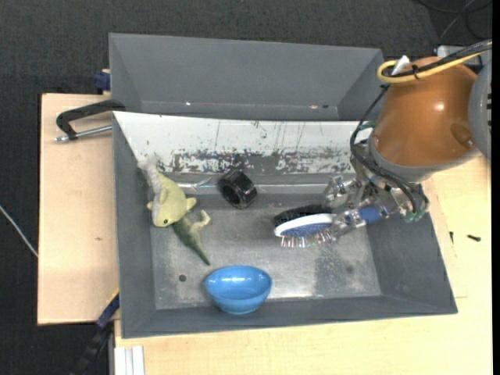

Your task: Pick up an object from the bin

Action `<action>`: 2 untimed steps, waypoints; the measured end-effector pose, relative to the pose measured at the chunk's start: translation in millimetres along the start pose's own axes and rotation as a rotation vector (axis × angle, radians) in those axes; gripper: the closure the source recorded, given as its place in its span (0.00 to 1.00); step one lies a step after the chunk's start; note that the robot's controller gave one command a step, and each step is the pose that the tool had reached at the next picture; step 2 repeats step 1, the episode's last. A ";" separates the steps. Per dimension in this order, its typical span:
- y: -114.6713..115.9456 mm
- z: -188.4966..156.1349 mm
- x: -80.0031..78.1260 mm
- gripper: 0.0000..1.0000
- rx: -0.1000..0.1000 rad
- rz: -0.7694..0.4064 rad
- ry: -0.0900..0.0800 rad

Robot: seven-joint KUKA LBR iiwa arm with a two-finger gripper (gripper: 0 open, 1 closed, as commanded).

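The arm, wrist capped by a rounded orange cover, reaches over the right wall of the grey metal bin; a yellow cable loops atop the cover. The metal gripper sits low, right of the bin's middle.

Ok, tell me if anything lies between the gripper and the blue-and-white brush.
Nothing visible does. The gripper is right at the right end of the blue-and-white brush, mid-bin. The black ring and the blue bowl lie farther left, clear of it.
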State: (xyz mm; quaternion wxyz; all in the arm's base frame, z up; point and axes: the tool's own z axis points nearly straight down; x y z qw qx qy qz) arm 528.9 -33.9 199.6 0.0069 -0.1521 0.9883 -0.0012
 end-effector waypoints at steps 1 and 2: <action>1.3 -55.5 -26.4 1.00 -0.003 -0.382 0.002; 1.3 -55.5 -26.4 1.00 -0.003 -0.382 0.002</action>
